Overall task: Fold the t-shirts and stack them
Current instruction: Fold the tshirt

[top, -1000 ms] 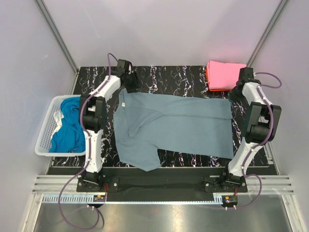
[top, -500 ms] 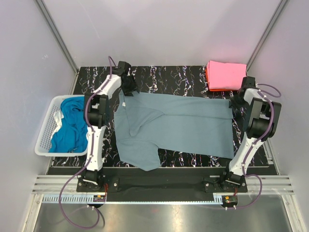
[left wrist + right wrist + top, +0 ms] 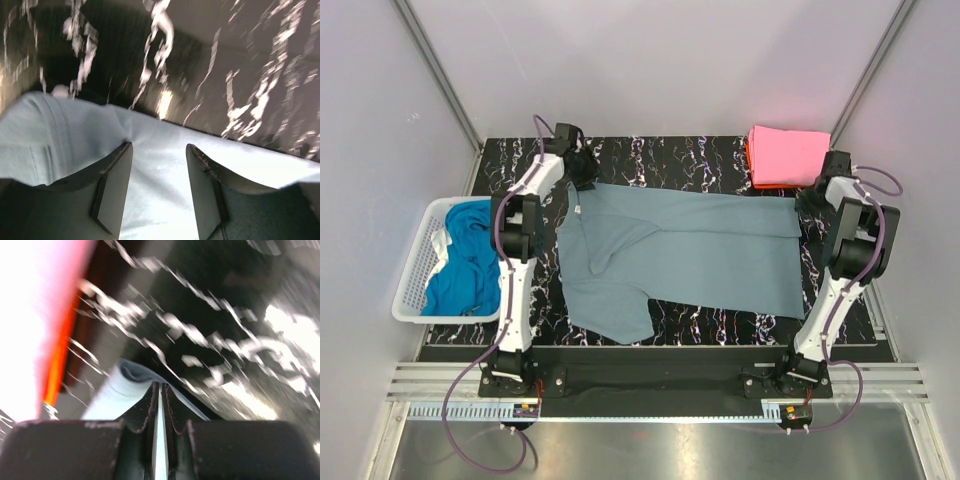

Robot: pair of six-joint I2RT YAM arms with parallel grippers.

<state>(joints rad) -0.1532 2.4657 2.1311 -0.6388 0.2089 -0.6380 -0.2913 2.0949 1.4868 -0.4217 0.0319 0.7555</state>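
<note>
A dusty grey-blue t-shirt (image 3: 690, 250) lies spread across the black marbled table (image 3: 670, 160). My left gripper (image 3: 585, 178) sits on its far left corner. In the left wrist view this gripper (image 3: 160, 147) is open, its fingers (image 3: 112, 185) apart with flat cloth (image 3: 30, 140) between and under them. My right gripper (image 3: 806, 203) is at the far right corner. In the right wrist view it (image 3: 159, 385) is shut on a thin edge of the grey-blue cloth (image 3: 117, 385). A folded pink t-shirt (image 3: 788, 155) lies on an orange-red one (image 3: 750, 165) at the back right.
A white mesh basket (image 3: 415, 270) with bright blue t-shirts (image 3: 465, 260) stands off the table's left edge. Pale walls close in the table at the back and sides. The pink and orange-red stack (image 3: 30, 315) lies close to my right gripper.
The grey-blue shirt has slid a little toward the far edge and its far edge lies straighter. Both grippers have shifted slightly at the far corners.
</note>
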